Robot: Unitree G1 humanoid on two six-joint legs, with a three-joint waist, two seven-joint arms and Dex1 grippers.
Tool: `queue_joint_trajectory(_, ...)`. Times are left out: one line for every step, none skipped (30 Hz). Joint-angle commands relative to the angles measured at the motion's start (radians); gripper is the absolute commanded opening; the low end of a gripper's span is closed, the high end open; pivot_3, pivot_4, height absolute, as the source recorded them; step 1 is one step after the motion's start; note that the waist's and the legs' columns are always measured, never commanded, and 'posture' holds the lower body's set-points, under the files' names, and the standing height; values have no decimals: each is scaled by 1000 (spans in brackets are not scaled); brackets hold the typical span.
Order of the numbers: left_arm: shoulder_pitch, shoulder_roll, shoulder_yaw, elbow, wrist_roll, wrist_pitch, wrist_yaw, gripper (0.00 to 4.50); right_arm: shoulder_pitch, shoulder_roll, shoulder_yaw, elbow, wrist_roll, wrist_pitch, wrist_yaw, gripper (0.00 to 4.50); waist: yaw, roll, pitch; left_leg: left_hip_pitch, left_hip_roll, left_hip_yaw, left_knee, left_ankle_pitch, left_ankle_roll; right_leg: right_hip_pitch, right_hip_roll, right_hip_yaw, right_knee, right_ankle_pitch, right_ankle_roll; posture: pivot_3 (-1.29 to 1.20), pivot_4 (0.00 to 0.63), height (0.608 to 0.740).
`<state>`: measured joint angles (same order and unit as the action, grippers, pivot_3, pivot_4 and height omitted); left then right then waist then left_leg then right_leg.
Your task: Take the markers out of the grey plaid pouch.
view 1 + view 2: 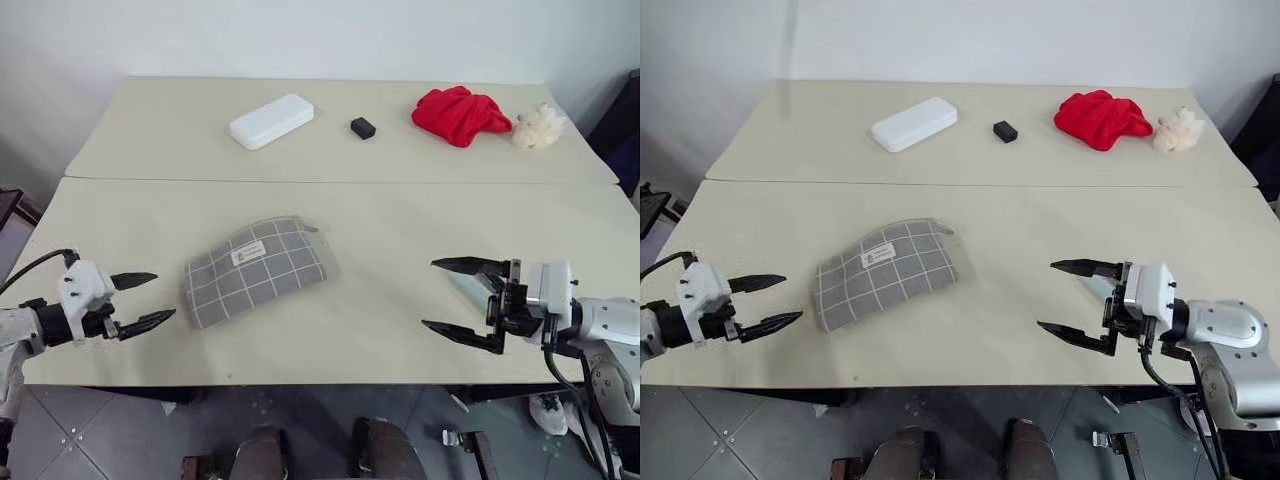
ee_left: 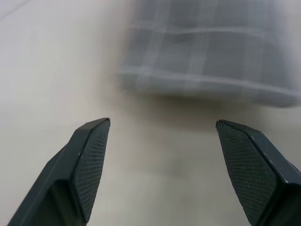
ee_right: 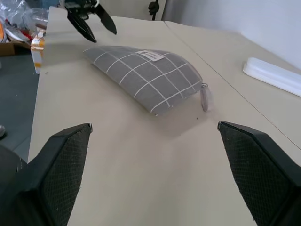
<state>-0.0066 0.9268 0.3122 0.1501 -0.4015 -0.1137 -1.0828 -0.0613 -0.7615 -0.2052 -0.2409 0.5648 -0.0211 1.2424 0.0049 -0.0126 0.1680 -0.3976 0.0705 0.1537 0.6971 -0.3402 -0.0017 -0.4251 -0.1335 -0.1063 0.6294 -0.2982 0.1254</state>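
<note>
The grey plaid pouch [image 1: 256, 270] lies flat on the near table, left of the middle, its white label facing up and its zipper pull [image 3: 204, 97] at the right end. No markers show; the pouch looks zipped. My left gripper [image 1: 148, 300] hovers just left of the pouch, open and empty, pointing at it. Over the right part of the near table, my right gripper [image 1: 462, 299] stands wide open and empty, well apart from the pouch. In the right wrist view the pouch [image 3: 146, 75] sits ahead, with the left gripper [image 3: 90, 19] beyond it.
On the far table lie a white hard case [image 1: 271, 121], a small black block [image 1: 362, 127], a red cloth [image 1: 458, 114] and a cream fluffy thing [image 1: 538, 126]. A seam [image 1: 340, 181] joins the two tables. Bare tabletop stretches between the pouch and the right gripper.
</note>
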Motion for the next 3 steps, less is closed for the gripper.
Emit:
queue_joint_trajectory(37,-45,23,-161,-42,-7,13,3831,-8,6,-20,-4,-7,-49,9,4500,-3,0,0,0,0,0,0,0,0,0,0,0,0,0,0,0,150,740)
queue_joint_trajectory(47,-65,19,-197,-51,5,26,3831,-10,8,-14,-3,-13,-60,11,4500,-4,0,0,0,0,0,1,0,0,0,0,0,1,0,0,0,150,740)
queue_joint_trajectory(53,-80,14,-223,-49,15,38,3831,-11,10,-7,-1,-19,-74,16,4500,-4,0,0,1,0,0,1,0,0,1,0,1,1,0,0,0,150,740)
